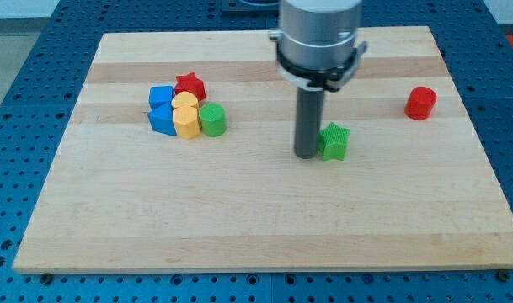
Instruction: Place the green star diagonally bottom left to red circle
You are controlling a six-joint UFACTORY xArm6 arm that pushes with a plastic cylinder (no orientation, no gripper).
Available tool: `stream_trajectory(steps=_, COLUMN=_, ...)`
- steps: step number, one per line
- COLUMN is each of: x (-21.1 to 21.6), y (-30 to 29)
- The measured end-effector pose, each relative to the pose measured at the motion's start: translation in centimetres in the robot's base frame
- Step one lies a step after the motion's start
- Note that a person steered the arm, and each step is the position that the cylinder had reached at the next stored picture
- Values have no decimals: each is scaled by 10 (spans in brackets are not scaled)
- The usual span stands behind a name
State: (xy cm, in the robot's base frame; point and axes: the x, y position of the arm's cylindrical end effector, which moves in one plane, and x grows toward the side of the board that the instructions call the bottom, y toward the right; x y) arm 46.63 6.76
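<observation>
The green star [334, 140] lies right of the board's middle. The red circle [421, 103] stands toward the view's right, above and to the right of the star. My tip [306, 155] rests on the board right against the star's left side, touching or nearly touching it. The rod rises from there to the silver arm body at the view's top.
A cluster sits at the view's left: a red star [189, 85], a blue cube [161, 96], a second blue block [162, 119], a yellow block [185, 103], a yellow hexagon [187, 122] and a green cylinder [212, 119]. The wooden board [256, 219] lies on a blue perforated table.
</observation>
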Motion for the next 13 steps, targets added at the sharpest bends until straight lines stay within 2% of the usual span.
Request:
stream_trajectory(steps=5, x=0, y=66)
stream_trajectory(steps=7, x=-6, y=57)
stream_trajectory(steps=8, x=-8, y=81)
stream_trajectory(steps=13, x=-8, y=128)
